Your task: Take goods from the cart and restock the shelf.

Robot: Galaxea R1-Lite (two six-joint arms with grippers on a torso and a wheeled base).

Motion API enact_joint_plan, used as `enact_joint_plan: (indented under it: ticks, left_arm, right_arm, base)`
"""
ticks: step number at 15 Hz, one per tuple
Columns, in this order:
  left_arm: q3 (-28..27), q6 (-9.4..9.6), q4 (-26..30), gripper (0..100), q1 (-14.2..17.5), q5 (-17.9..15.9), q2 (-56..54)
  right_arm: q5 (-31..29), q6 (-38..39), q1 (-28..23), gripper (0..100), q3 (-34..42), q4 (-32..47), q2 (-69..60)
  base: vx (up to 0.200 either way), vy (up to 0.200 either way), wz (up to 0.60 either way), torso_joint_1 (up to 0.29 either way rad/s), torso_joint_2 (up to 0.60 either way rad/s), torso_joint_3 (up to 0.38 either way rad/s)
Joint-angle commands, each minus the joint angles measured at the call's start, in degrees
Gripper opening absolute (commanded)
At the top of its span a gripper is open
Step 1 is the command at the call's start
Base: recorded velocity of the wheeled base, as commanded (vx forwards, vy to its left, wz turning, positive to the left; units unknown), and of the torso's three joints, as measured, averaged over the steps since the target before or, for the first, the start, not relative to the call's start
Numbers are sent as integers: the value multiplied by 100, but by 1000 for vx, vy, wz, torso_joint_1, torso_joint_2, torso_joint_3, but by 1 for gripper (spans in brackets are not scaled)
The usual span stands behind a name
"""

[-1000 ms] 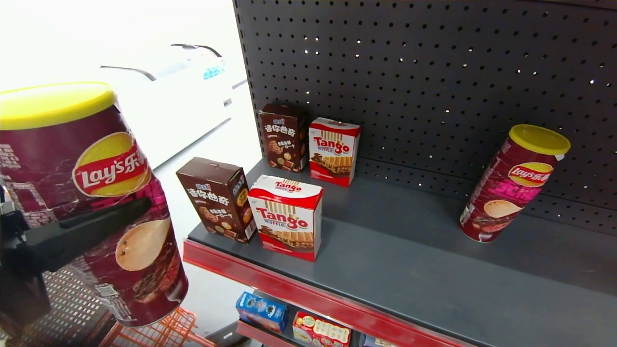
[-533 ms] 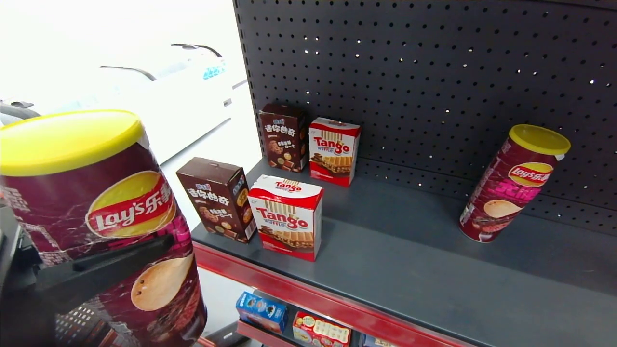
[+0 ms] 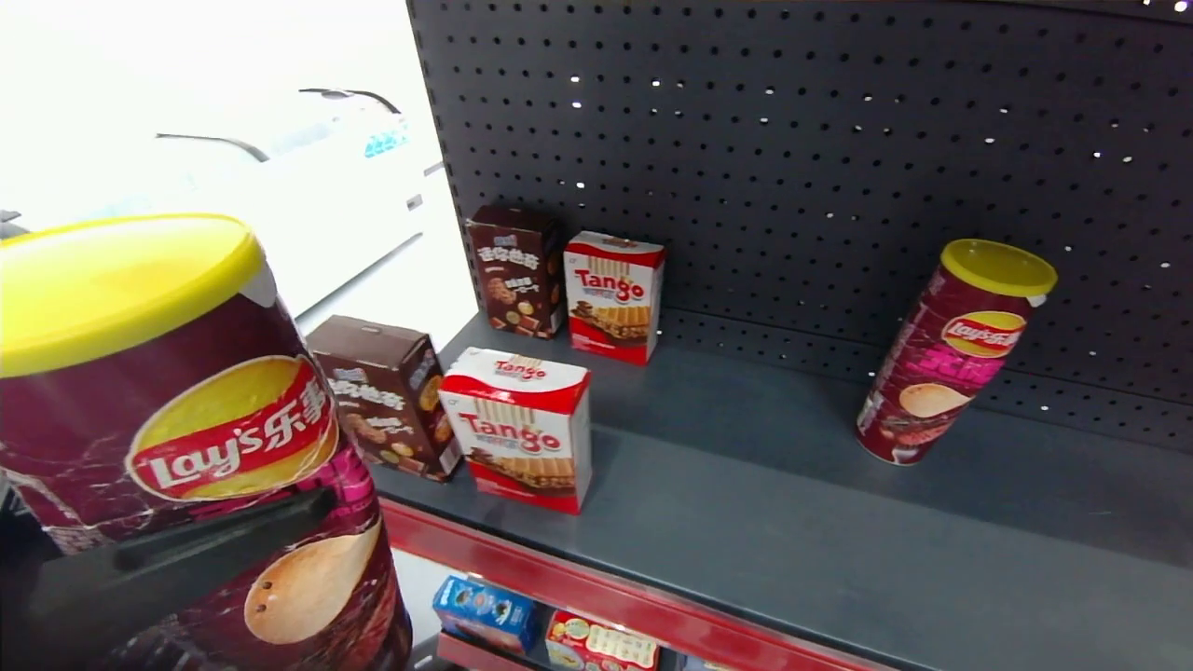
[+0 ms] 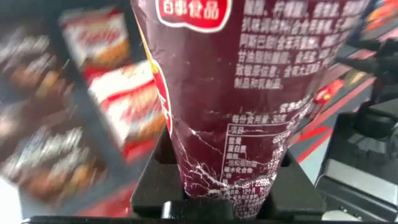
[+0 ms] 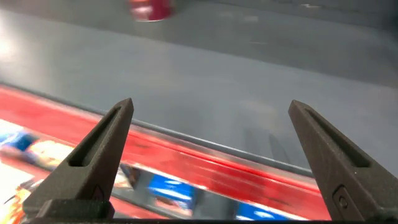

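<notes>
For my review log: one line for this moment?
left gripper shut on maroon yellow-lidded crisp can | right gripper open, facing grey shelf

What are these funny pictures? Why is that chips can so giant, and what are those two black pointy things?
This is a robot with two arms and three cameras. The big picture comes from the camera on its head, looking down at a shop shelf. The other two pictures come from cameras on its wrists.

The chips can looks giant because it is very close to the head camera. The left gripper, a claw with two fingers, is clamped on it.

The black pointy things are the fingers of the right gripper. It is open and holds nothing.

On the shelf stand two brown biscuit boxes, two red and white wafer boxes and a second chips can.
</notes>
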Motion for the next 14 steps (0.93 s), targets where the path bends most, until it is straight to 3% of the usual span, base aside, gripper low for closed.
enact_joint_plan:
  ticks: [1,5,14]
  left_arm:
    - [-17,1,19,0,-88,1,38]
    - [-9,1,19,0,-114,1,29]
    - [53,-16,19,0,-70,36,-32]
  right_arm:
    - [-2,-1,2,100,1,2,0]
    - [-2,-1,2,100,1,2,0]
    - [-2,7,2,100,1,2,0]
  base:
    - [0,0,-600,2,2,2]
    - [0,0,-600,6,4,0]
    - [0,0,0,0,0,0]
